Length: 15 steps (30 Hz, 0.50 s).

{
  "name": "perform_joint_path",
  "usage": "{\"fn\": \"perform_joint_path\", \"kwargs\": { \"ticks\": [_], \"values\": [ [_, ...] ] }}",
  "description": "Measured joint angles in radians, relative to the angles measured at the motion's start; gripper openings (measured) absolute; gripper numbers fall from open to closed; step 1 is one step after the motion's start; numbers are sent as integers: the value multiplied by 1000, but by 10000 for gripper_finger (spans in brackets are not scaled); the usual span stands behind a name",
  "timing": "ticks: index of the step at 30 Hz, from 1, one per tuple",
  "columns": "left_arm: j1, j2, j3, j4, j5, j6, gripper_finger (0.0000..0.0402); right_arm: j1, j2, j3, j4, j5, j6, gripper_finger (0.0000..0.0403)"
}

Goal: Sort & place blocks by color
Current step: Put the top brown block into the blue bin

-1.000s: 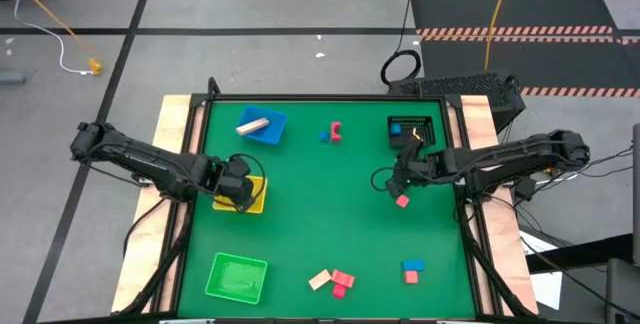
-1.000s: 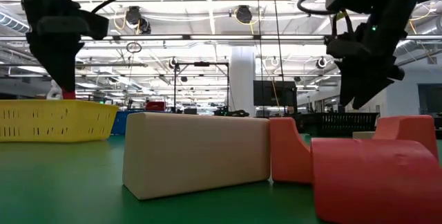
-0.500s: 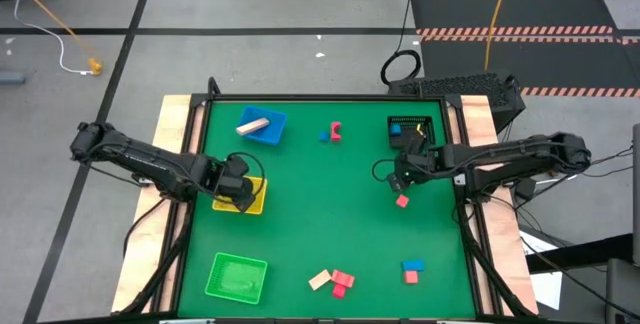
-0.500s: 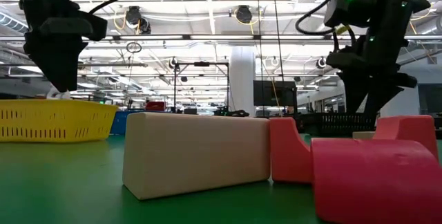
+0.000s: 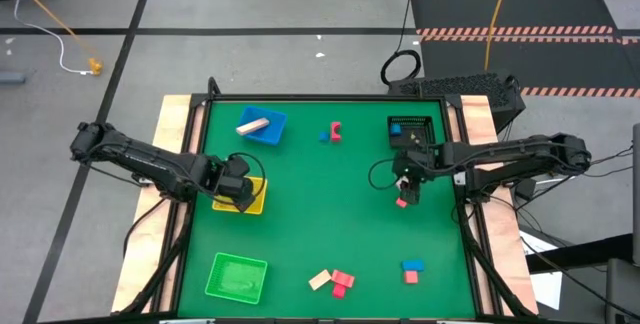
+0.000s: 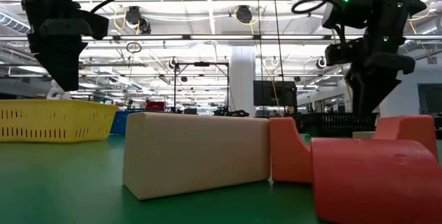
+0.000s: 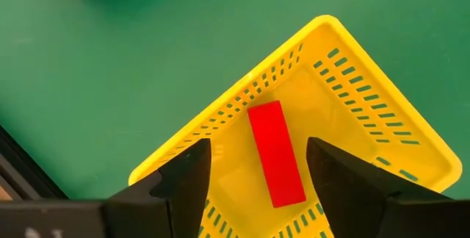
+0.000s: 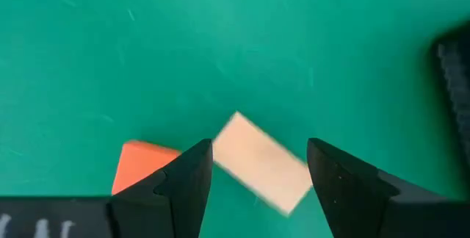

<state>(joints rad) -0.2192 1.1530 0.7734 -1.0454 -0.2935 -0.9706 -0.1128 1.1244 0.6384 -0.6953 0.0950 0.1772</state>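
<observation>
Red bar (image 7: 276,153) lies loose in the yellow tray (image 7: 382,120) at the left edge of the green tabletop (image 5: 320,214), the left gripper (image 7: 257,172) above it with fingers spread, released. Toward the right side, the right gripper (image 8: 259,166) hangs, fingers apart and empty, over a tan block (image 8: 261,161) just beside a pink block (image 8: 143,161).

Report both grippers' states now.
Left gripper: open, empty, above the red bar in the yellow tray.
Right gripper: open, empty, over a tan block.
</observation>
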Motion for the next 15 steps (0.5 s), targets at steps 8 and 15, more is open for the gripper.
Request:
{"fn": "perform_joint_path", "kwargs": {
  "ticks": [8,15],
  "values": [
    [0,0,0,2,-10,0,223,-11,51,0,23,-20,-158,212],
    [3,0,0,3,-31,-8,223,-21,127,0,30,-19,-323,212]
  ]
}}
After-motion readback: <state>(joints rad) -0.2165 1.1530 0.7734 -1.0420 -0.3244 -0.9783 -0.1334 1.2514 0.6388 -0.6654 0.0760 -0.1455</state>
